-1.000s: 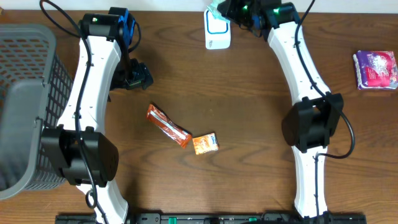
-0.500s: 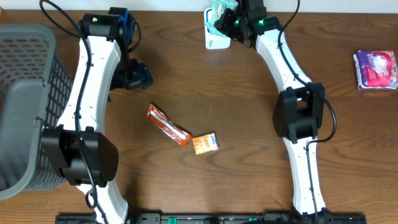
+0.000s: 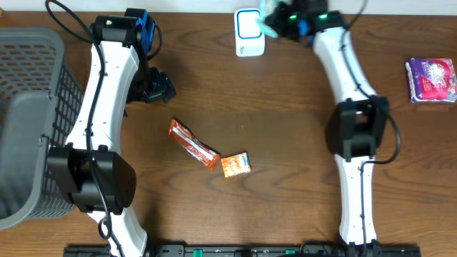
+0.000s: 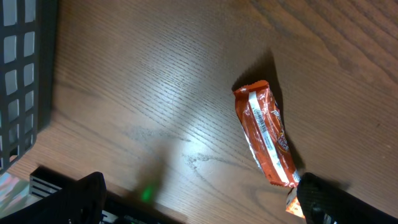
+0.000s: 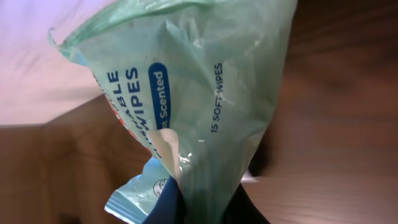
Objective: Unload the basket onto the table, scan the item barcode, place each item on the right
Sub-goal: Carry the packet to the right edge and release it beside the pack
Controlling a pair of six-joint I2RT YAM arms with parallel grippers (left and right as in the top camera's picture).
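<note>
- Wipes pack (image 5: 205, 93): a pale green film pouch printed "15 SOFT WIPES". It is held off the table at the far edge, just beside the white scanner (image 3: 248, 32).
- Right gripper (image 5: 205, 208): jaws almost closed, pinching a gathered fold at 1 end of the pouch. The rest of the pack extends free beyond the fingers.
- Left gripper (image 3: 153, 86): jaws spread wide and holding nothing, above the table near the orange bar (image 4: 267, 134).
- Handling (judgement): the pouch looks light, limp and slick. The film creases easily and could slide out of a narrow pinch. The contents are not fragile.
- Grip site (judgement): a sealed end seam or bunched fold suits best, since it leaves the flat printed faces uncovered. No barcode is visible in either view, so which face carries it cannot be told.
- A loosely held pouch may wrinkle or swing, distorting the code in front of the scanner.
</note>
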